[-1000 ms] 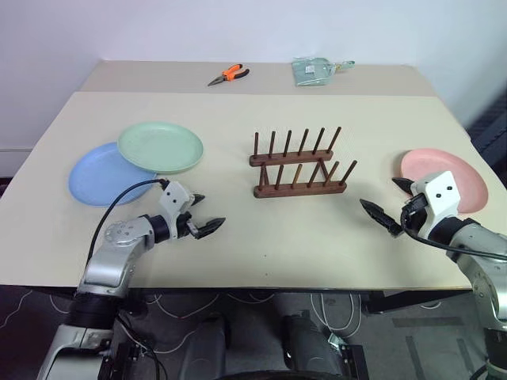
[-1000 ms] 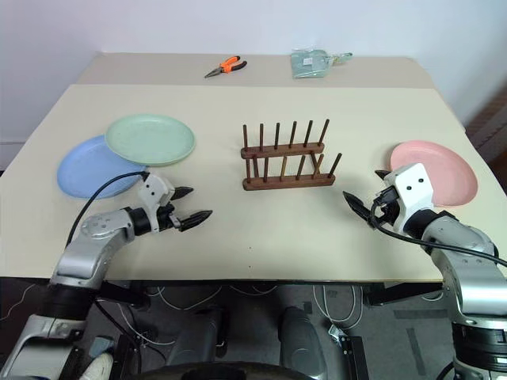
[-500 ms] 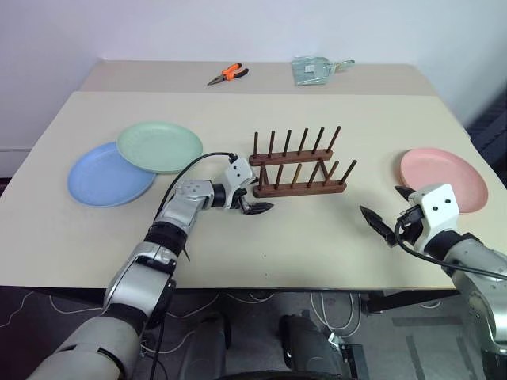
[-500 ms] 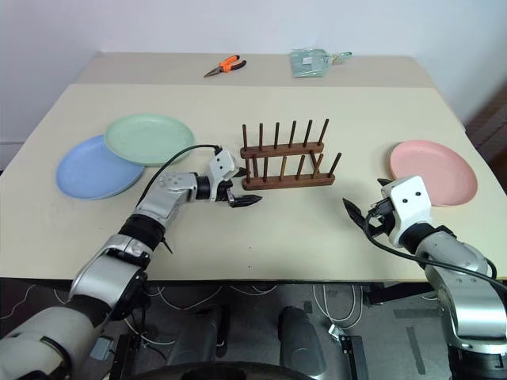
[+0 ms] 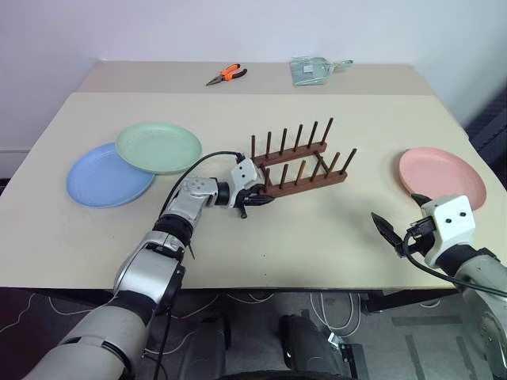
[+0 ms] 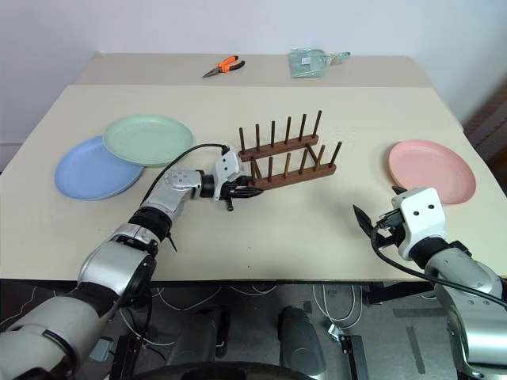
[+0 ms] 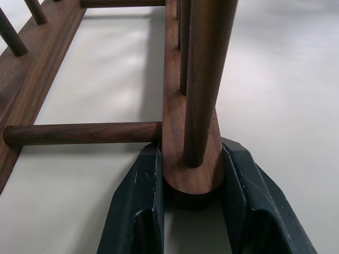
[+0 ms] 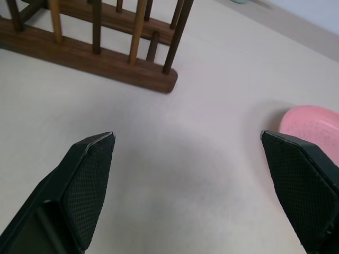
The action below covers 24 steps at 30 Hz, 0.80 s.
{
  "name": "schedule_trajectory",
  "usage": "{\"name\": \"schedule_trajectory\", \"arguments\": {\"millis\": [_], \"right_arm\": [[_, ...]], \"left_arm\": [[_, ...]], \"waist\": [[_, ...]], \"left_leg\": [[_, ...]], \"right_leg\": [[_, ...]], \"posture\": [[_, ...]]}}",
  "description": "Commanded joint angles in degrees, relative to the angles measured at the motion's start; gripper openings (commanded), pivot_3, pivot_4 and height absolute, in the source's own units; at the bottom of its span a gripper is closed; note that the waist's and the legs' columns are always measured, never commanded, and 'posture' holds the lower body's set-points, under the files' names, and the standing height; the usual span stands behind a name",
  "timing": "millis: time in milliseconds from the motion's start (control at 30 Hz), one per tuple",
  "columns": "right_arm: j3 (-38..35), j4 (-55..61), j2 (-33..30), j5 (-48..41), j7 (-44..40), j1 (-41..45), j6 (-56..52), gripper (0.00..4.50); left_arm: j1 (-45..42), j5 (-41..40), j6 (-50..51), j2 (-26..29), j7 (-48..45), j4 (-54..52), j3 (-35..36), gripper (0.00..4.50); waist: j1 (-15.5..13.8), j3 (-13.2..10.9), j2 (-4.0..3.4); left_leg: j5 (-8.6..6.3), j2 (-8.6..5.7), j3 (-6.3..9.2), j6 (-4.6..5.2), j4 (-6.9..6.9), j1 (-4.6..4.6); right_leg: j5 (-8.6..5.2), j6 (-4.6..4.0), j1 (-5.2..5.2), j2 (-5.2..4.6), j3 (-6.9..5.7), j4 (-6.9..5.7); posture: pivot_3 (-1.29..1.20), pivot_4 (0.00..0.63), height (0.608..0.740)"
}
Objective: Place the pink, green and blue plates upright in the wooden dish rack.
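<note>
Left wrist view: the left tool is pinching the wooden dish rack rail end, seemingly repositioning it mid-tabletop; right tool is hovering spread; plates come next.

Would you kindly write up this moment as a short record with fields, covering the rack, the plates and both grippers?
wooden dish rack: on the table, holds no plates, lies at a slant to the table's front edge
left gripper: fingers shut on the end of the rack's near rail
right gripper: open, holds nothing, over bare table near the pink plate
pink plate: flat on the table
green plate: flat, overlapping the blue plate
far edge: orange pliers
</note>
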<state>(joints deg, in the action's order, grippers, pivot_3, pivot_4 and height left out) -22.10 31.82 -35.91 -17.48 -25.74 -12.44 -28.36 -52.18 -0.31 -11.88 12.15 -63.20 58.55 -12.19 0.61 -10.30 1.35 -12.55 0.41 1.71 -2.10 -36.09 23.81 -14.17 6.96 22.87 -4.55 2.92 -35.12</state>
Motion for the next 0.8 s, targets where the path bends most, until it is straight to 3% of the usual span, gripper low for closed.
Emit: {"name": "schedule_trajectory", "arguments": {"millis": [33, 133, 367, 400, 467, 500, 600, 700, 733, 800], "right_arm": [[-0.81, 0.27, -0.51, 0.59, -0.51, 0.27, 0.84, 4.50], [-1.79, 0.04, -0.81, 0.70, -1.45, -0.76, 1.16, 4.50], [-1.44, 0.49, -1.62, 0.92, -3.71, -2.91, 0.91, 4.50], [-0.88, 0.69, -1.96, 0.97, -4.51, -3.55, 0.89, 4.25], [0.21, 1.19, -2.35, 0.95, -5.69, -4.60, 0.68, 3.63], [0.78, 1.62, -2.34, 0.85, -6.06, -4.99, 0.55, 3.09], [5.23, 2.24, -2.03, 1.00, -6.79, -4.13, -0.38, 1.55], [10.14, 1.05, -2.06, 2.50, -6.71, -2.74, -1.61, 0.09], [12.02, 0.45, -2.23, 3.94, -6.37, -2.20, -1.45, 0.00], [14.77, -0.85, -1.88, 6.00, -5.40, -0.58, -1.24, 0.00]], "left_arm": [[2.53, -2.02, 1.16, 1.72, -7.50, -5.90, 0.15, 0.78], [5.46, -2.37, 3.27, 5.01, -13.24, -13.05, -1.02, 0.78], [9.64, 1.77, 6.61, 10.32, -9.12, -18.34, -1.63, 4.07], [10.48, 2.67, 6.89, 11.81, -8.27, -18.90, -1.70, 4.11], [12.18, 2.47, 9.82, 14.33, -8.26, -21.06, -1.35, 4.12], [13.31, 1.62, 11.24, 15.42, -9.09, -23.00, -1.11, 4.12], [18.79, -3.52, 19.06, 18.17, -13.87, -34.99, -1.01, 3.21], [23.04, -6.00, 25.48, 18.13, -15.02, -45.38, -3.58, 1.87], [23.99, -5.35, 26.48, 17.64, -14.01, -47.53, -4.70, 1.41], [25.18, -4.08, 27.49, 16.37, -11.66, -49.87, -6.19, 1.41]], "waist": [[0.05, 0.00, 0.00], [0.03, -0.01, -0.01], [-0.01, 0.00, -0.01], [0.00, 0.00, 0.00], [0.30, 0.01, -0.02], [0.53, 0.03, -0.02], [1.50, 0.06, -0.08], [1.42, 0.08, -0.11], [1.28, 0.09, -0.12], [0.24, 0.10, -0.11]], "left_leg": [[0.00, 0.00, 0.00, 0.00, 0.01, 0.00], [0.00, 0.01, 0.00, 0.00, 0.01, 0.01], [0.00, 0.03, 0.01, 0.00, -0.04, 0.01], [0.00, 0.03, 0.01, 0.00, -0.03, 0.00], [0.00, 0.04, 0.01, 0.00, 0.00, -0.06], [0.00, 0.06, -0.01, 0.00, 0.04, -0.14], [-0.01, 0.20, -0.07, 0.01, 0.13, -0.39], [-0.01, 0.30, -0.04, 0.00, 0.14, -0.39], [-0.01, 0.29, -0.05, 0.00, 0.13, -0.38], [-0.01, 0.24, -0.06, 0.00, 0.07, -0.34]], "right_leg": [[0.00, 0.00, 0.00, 0.00, 0.00, 0.00], [-0.01, -0.02, 0.01, 0.00, 0.00, 0.00], [0.00, -0.02, -0.02, -0.01, 0.00, -0.02], [0.00, -0.02, -0.03, -0.01, 0.00, -0.02], [-0.01, -0.02, -0.04, 0.00, 0.00, -0.03], [-0.01, -0.03, -0.07, 0.01, 0.01, -0.06], [-0.02, -0.07, -0.20, 0.11, 0.05, -0.09], [-0.06, -0.15, -0.22, 0.10, 0.03, -0.10], [-0.06, -0.15, -0.22, 0.07, 0.04, -0.09], [-0.06, -0.15, -0.22, 0.02, 0.04, -0.06]], "posture": [[0.00, 0.150, 0.732], [0.00, 0.150, 0.732], [0.00, 0.150, 0.732], [0.00, 0.150, 0.732], [0.00, 0.150, 0.732], [0.00, 0.150, 0.732], [0.00, 0.150, 0.732], [0.00, 0.150, 0.732], [0.00, 0.150, 0.732], [0.00, 0.150, 0.732]]}}
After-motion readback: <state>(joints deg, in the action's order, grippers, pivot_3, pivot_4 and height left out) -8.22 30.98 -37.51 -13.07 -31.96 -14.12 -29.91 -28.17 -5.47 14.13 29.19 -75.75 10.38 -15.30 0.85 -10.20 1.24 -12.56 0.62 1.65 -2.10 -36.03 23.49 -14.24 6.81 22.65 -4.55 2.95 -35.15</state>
